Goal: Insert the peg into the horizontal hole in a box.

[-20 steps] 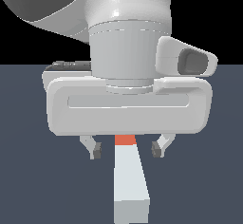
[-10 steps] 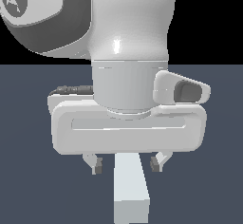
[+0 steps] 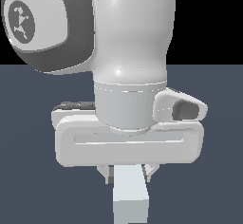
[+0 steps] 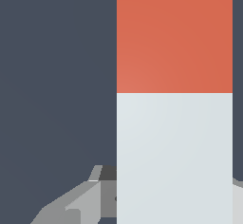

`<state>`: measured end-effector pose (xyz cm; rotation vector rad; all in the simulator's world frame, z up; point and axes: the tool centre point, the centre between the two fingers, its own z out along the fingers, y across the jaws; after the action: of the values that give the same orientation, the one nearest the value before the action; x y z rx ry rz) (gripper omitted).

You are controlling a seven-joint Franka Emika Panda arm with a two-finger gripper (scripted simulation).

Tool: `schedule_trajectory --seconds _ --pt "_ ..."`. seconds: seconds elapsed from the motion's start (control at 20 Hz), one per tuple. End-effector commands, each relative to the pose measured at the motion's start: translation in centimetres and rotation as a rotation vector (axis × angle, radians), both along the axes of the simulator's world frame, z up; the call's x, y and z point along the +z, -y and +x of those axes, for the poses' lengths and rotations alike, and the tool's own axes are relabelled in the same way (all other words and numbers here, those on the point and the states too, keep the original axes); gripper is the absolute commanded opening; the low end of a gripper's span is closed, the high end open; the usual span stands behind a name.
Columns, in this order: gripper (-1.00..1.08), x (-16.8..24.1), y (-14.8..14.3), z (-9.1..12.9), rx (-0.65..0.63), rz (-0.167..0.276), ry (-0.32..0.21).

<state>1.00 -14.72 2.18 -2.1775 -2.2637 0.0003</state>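
No brand name or readable lettering showed anywhere; the only marking was a pale, abstract emblem (image 3: 22, 23) on the dark round cap of the arm's joint, too indistinct to read as writing.

The gripper (image 3: 128, 174) hung low over the dark blue-grey floor (image 3: 28, 190), its broad white body filling the middle of the exterior view. Two short grey fingers (image 3: 107, 174) poked out beneath that body, one on each side of the peg (image 3: 129, 197). The jaws stood only a little wider than the bar, the fingers close against its flanks. Whether the pads actually pressed the peg or merely bracketed it could not be told from either view, so a firm grip could not be confirmed.

The peg lay flat on the floor, running lengthwise under the gripper toward the exterior camera. In that view only its white part showed, its near end close to the bottom edge of the picture. The wrist view showed the bar (image 4: 174, 156) large and close, white at the fingers (image 4: 78, 201) and orange-red (image 4: 174, 35) beyond a sharp colour seam.

Bare floor lay open on both sides of the peg, out to the exterior view's left and right. The box and its hole were in neither view.
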Motion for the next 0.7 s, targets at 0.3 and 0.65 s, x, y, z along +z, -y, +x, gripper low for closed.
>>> schedule_trajectory --seconds 0.3,0.65 --pt "-1.0 0.0 0.0 0.0 0.0 0.0 0.001" --pt "-1.0 0.8 -1.6 0.4 0.005 0.0 0.0"
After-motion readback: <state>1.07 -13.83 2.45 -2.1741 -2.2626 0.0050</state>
